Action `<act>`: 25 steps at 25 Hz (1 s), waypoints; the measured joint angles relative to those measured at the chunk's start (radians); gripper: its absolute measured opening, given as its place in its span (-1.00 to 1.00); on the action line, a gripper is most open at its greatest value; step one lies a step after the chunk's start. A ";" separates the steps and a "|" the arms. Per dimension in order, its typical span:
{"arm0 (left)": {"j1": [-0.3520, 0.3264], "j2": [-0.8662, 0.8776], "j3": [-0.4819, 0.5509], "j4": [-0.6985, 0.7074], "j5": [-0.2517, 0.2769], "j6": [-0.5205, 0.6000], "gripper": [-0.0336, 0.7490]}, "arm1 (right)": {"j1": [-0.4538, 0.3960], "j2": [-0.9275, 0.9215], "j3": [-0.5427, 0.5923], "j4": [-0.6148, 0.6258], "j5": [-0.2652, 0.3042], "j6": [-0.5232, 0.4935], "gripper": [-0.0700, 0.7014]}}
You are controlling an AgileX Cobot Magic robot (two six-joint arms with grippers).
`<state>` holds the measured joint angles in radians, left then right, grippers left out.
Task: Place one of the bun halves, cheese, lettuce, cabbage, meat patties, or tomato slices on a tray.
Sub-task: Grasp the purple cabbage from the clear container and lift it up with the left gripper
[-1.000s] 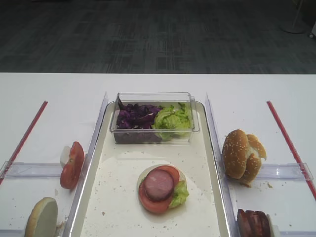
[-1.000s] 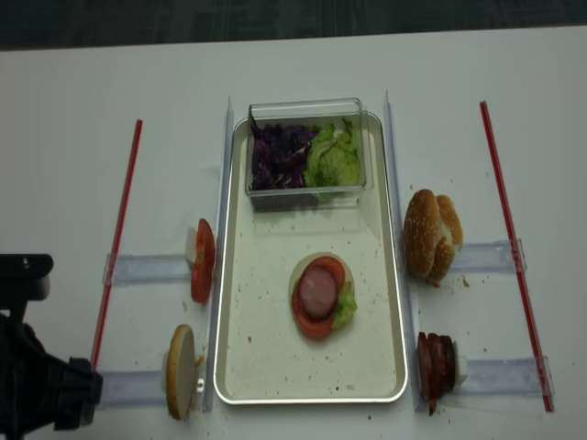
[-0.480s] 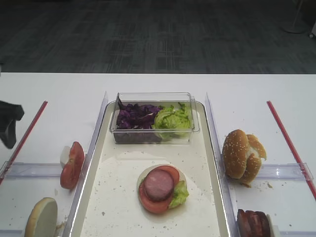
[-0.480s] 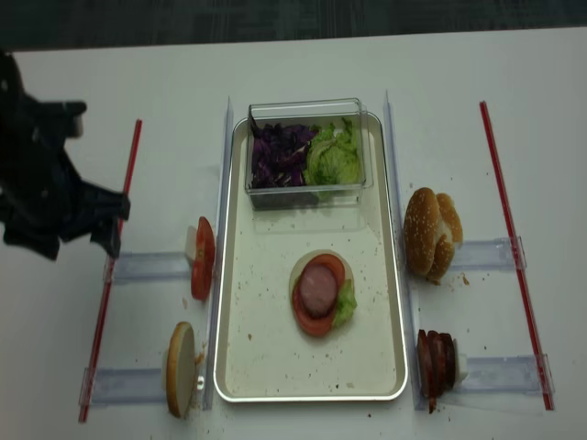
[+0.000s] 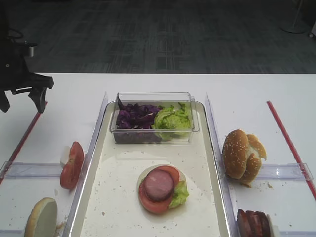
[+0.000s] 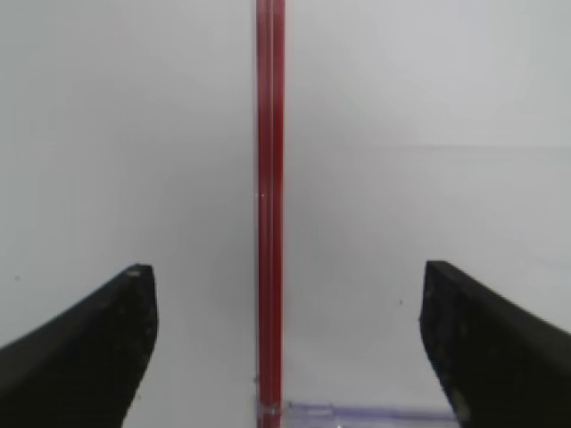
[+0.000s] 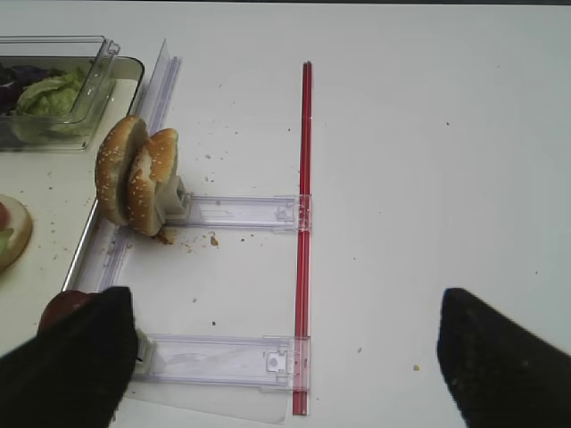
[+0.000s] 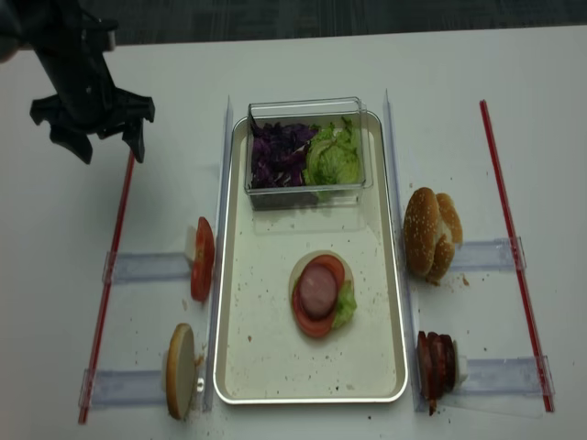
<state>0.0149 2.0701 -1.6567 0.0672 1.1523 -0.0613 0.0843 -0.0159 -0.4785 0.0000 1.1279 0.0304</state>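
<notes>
Left end effector (image 8: 94, 138) is held with its fingers spread wide and nothing between them, above a red strip (image 8: 114, 252) on the worktop (image 8: 514, 82), well left of the tray (image 8: 266, 362). On the tray a bun half, tomato slice (image 8: 308, 321), meat patty (image 8: 318, 288) and lettuce (image 8: 346, 305) are stacked. Right end effector (image 7: 277, 357) is likewise spread and empty.

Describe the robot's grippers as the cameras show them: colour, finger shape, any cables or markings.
The left gripper is matte black with two short, blunt fingers below a blocky black wrist. In the wrist views its fingertips and the right gripper show as plain black wedges. No markings show, and no cable can be made out.
</notes>
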 joint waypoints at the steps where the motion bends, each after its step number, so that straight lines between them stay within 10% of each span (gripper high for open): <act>1: 0.000 0.019 -0.025 -0.005 0.004 0.002 0.50 | 0.000 0.000 0.000 0.000 0.000 0.000 0.97; 15: -0.024 0.062 -0.100 -0.053 0.010 0.016 0.50 | 0.000 0.000 0.000 0.000 0.000 0.000 0.97; 25: -0.222 0.062 -0.161 -0.067 0.012 0.025 0.50 | 0.000 0.000 0.000 0.000 0.000 0.000 0.97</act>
<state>-0.2073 2.1326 -1.8179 0.0000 1.1645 -0.0359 0.0843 -0.0159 -0.4785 0.0000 1.1279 0.0304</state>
